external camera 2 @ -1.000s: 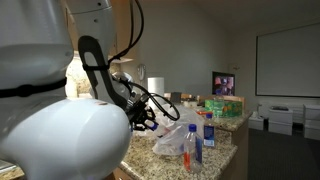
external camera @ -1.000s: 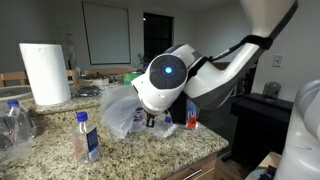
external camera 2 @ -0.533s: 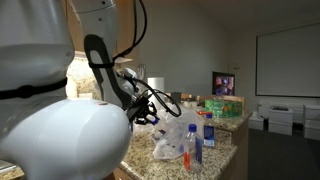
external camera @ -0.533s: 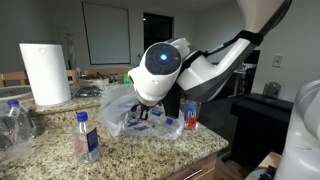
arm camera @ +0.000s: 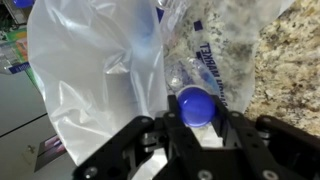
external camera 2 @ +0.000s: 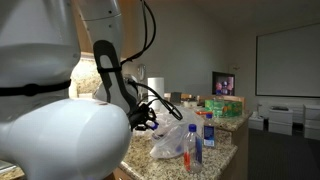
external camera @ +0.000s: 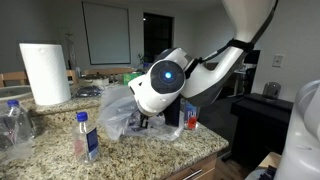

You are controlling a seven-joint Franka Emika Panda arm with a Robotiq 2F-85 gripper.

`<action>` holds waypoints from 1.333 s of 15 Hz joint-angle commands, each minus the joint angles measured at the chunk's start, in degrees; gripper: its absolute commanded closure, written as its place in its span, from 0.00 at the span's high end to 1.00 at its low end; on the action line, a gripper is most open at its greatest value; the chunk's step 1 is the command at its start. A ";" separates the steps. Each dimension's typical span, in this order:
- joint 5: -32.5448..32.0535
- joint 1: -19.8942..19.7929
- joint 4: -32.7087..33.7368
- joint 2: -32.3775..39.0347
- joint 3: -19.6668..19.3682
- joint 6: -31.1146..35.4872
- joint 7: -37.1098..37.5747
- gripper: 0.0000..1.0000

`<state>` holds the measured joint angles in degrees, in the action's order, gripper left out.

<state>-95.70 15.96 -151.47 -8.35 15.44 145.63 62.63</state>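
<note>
In the wrist view my gripper (arm camera: 197, 118) is shut on a clear plastic bottle (arm camera: 205, 62) with a blue cap (arm camera: 196, 104), the cap pressed between the two fingers. The bottle points away over the speckled granite counter (arm camera: 285, 60). A clear plastic bag (arm camera: 95, 75) lies right beside and partly around the bottle. In the first exterior view the arm's wrist hides the gripper, which is low over the bag (external camera: 118, 110) (external camera 2: 172, 140) on the counter.
A bottle with a blue cap (external camera: 86, 136) (external camera 2: 190, 146) stands near the counter's front edge. A paper towel roll (external camera: 44, 72) stands at the back. Another bottle (external camera: 190, 114) stands behind the arm. Crumpled bottles (external camera: 12, 122) lie at one end.
The arm's wrist has shifted a little over the bag on the counter. The standing bottles have not moved.
</note>
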 commanded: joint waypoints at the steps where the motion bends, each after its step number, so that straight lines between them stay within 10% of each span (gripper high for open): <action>1: -7.04 0.46 0.79 3.87 -0.23 -0.60 6.44 0.11; 9: -13.58 -0.28 1.23 9.59 -0.49 -8.85 8.93 0.11; 11: -12.33 -0.71 1.53 10.36 -0.85 -9.55 8.45 0.59; 20: -5.63 -2.84 3.85 10.03 -2.41 -5.54 4.29 1.00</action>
<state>-105.11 14.46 -148.18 2.97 13.33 137.29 70.09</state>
